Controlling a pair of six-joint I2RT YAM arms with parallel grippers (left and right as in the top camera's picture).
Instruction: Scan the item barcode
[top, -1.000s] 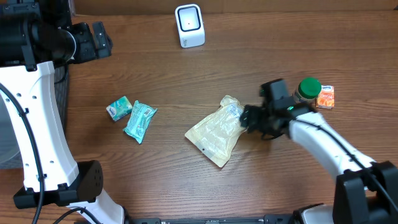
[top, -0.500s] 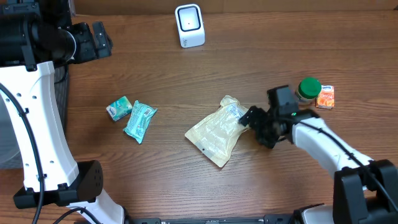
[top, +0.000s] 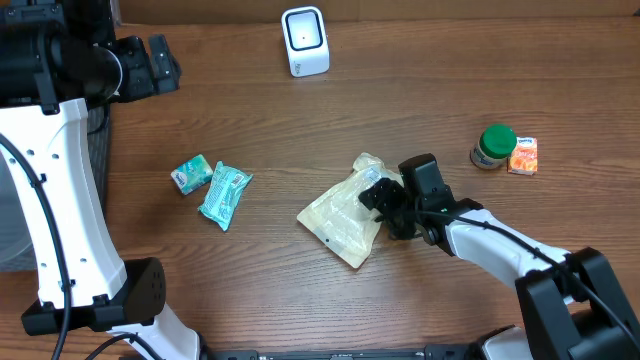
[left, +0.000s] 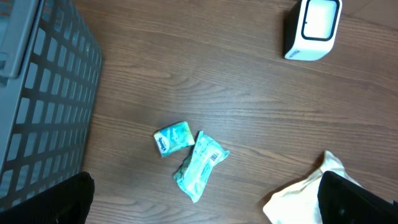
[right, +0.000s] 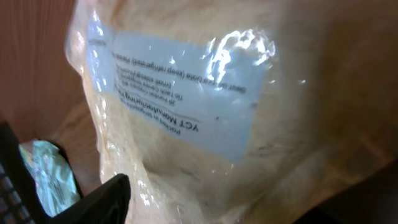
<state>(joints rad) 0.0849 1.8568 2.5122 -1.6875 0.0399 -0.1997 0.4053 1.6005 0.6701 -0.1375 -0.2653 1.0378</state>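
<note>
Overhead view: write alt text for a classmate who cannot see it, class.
On a wooden table, the right end effector meets the right edge of a pale plastic bag. A white scanner stands at the far edge, two teal packets lie left, and a green-lidded jar and orange box right.

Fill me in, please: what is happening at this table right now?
The right gripper is down at the upper end of the pale plastic bag in the middle of the table, with its fingers on either side of the bag's edge. Whether it has a grip yet is unclear. The white scanner stands at the far edge, well away from the bag. The left gripper hangs open off to the side, holding nothing. The teal packets, green-lidded jar and orange carton lie apart.
</note>
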